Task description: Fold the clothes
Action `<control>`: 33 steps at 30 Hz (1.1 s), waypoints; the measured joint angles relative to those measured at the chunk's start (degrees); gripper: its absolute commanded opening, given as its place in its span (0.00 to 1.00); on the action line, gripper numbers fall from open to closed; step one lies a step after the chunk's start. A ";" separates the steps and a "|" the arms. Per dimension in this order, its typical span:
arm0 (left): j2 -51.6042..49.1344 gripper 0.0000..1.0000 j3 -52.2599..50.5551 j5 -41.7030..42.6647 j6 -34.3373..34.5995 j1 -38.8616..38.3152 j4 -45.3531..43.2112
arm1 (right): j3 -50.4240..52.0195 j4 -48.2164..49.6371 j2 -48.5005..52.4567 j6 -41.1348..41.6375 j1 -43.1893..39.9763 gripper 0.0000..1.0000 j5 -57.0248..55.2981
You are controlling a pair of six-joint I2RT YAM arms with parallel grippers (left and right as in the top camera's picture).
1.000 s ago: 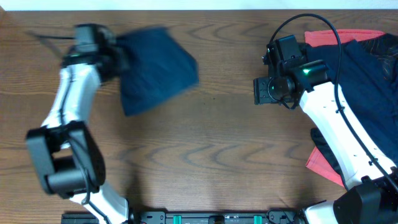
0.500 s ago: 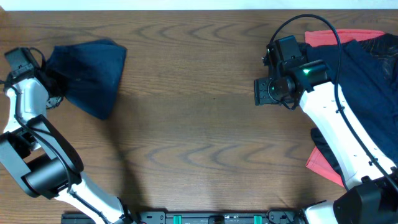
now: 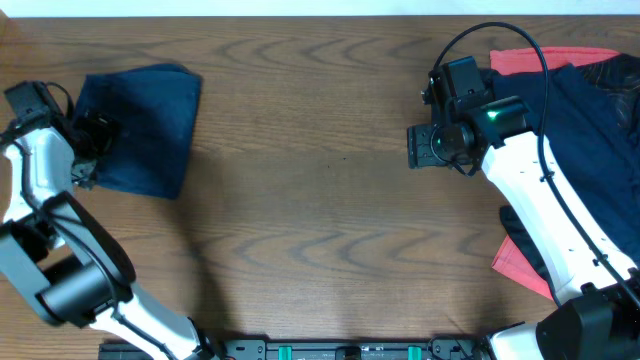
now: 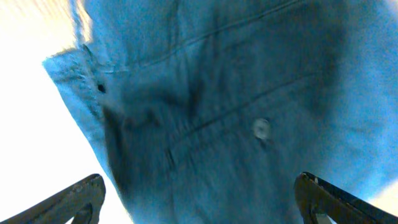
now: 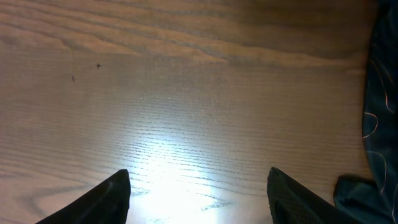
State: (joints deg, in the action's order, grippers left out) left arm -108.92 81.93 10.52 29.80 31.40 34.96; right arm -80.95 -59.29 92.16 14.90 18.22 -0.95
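The folded navy shorts [image 3: 140,125] lie at the table's back left. My left gripper [image 3: 92,140] is at their left edge, jaws spread wide. In the left wrist view the blue fabric [image 4: 249,93] with a seam and a button fills most of the frame, and the left gripper [image 4: 199,199] stands open over it without pinching it. My right gripper [image 3: 415,145] hovers open over bare wood right of centre, and the right wrist view shows nothing in this gripper [image 5: 199,186]. More clothes, navy [image 3: 590,130] over red [image 3: 540,60], are heaped at the right.
A corner of red cloth [image 3: 525,260] pokes out beneath the right arm. Dark patterned fabric [image 5: 379,124] reaches the right edge of the right wrist view. The right arm's black cable [image 3: 480,40] loops above its wrist. Bare wood [image 3: 320,220] spans the middle.
The left arm swung the navy shorts from back centre-left to the far left, then its jaws opened and let go; the shorts now rest flatter. The right arm stayed put.
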 measured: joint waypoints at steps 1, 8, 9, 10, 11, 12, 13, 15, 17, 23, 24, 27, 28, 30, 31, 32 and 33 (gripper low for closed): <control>1.68 0.98 0.00 -0.11 -0.02 0.00 0.39 | 0.00 0.20 0.00 -0.02 0.00 0.69 0.00; 14.53 0.98 0.02 0.35 -2.08 -3.34 1.70 | 0.00 4.76 0.00 5.79 -0.96 0.81 -0.09; 15.56 0.98 0.07 1.18 -3.19 -5.44 2.34 | 0.00 5.88 0.00 7.72 -1.64 0.85 -0.09; 16.00 0.98 0.07 1.84 -4.13 -7.50 2.75 | 0.00 7.23 0.00 9.22 -2.40 0.87 -0.07; 16.13 0.98 0.07 2.54 -5.16 -10.23 3.08 | 0.00 8.79 0.00 10.27 -3.30 0.88 0.07; 16.04 0.98 0.07 2.95 -6.21 -13.03 3.41 | 0.00 10.34 0.00 10.60 -4.02 0.87 0.35; 15.74 0.98 0.07 3.30 -7.61 -16.65 3.63 | -0.02 12.26 0.00 10.47 -4.85 0.88 0.79; 14.95 0.98 0.07 4.09 -10.60 -24.76 3.87 | -0.09 14.49 0.00 7.96 -5.90 0.90 1.53; 14.45 0.98 0.07 3.91 -13.35 -31.85 5.33 | -0.11 14.67 0.00 3.87 -6.34 0.98 1.73; 14.36 0.98 0.00 -2.03 -19.34 -46.84 18.05 | -0.13 8.28 -0.46 -6.03 -6.54 0.99 1.25; 14.47 0.98 0.00 -2.95 -19.52 -47.84 20.02 | -0.13 7.30 -0.92 -6.32 -6.60 0.99 0.94; 16.20 0.98 -0.09 -5.01 -19.61 -48.96 22.10 | -0.11 6.14 -4.09 -5.35 -6.93 0.99 -0.74; 17.46 0.98 -0.24 -5.44 -19.63 -49.07 21.90 | -0.09 6.12 -5.86 -4.90 -7.10 0.99 -1.46; 21.84 0.98 -0.81 -6.47 -19.65 -49.09 21.14 | -0.09 6.19 -10.14 -4.35 -7.30 0.99 -2.47; 24.22 0.98 -0.96 -6.73 -19.69 -49.09 20.94 | -0.09 6.21 -12.81 -4.13 -7.39 0.99 -2.89; 27.93 0.98 -1.27 -7.32 -19.78 -49.09 20.35 | 0.04 6.27 -15.63 -3.89 -7.48 0.99 -3.21; 31.50 0.98 -1.57 -7.85 -19.78 -49.09 19.85 | 0.31 6.47 -18.40 -3.76 -7.50 0.99 -3.48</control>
State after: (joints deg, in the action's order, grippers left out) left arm -77.43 80.36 2.68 10.02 -17.69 54.81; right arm -80.64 -52.82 73.76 11.14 10.72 -4.43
